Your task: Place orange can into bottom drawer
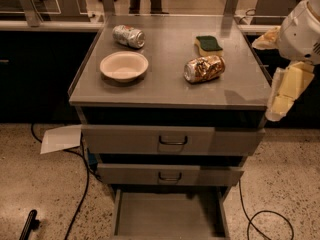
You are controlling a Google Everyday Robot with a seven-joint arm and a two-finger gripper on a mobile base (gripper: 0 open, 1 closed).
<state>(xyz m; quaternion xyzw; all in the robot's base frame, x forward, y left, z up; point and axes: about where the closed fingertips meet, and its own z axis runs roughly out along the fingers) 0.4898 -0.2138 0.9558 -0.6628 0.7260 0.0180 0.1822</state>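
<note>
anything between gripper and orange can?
Camera view: only bare cabinet top between the gripper, off the top's right edge, and the orange can.

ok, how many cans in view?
2: orange can lying right of centre on the cabinet top, silver can back left. Gripper hangs beside its right edge. None look hidden.

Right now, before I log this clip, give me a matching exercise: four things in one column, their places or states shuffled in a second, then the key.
Things
1. orange can
2. bowl
3. bottom drawer
4. claw

Places or states
A. pulled open, lowest of three
B. lying on its side, just in front of the sponge
C. beside the right edge of the cabinet, apart from every item
D. upright on the left of the cabinet top, in front of the silver can

Pairs: 1-B, 2-D, 3-A, 4-C
</note>
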